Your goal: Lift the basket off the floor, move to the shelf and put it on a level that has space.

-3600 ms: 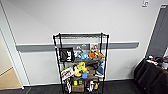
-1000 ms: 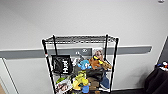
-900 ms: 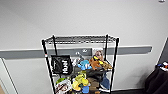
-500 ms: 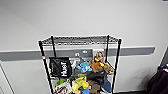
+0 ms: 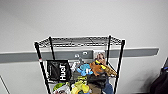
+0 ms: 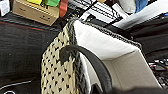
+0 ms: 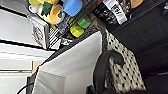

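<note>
Before the shelf (image 5: 80,62), white-lined basket (image 6: 105,50) with nothing inside; top level (image 5: 80,41) bare; either tool's grip closed on a basket handle.

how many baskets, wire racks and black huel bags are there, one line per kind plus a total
Cream woven basket with dark speckles, dark rim and white cloth lining: 1
Tall black metal wire rack: 1
Black "Huel" bag on the rack: 1
Total: 3

Left pincer (image 6: 100,90) low at the frame's edge, right beneath a dark loop handle (image 6: 87,60). Right pincer (image 7: 96,90) likewise placed under the opposite loop handle (image 7: 105,67). Fingers closed on the handle on either side.
</note>
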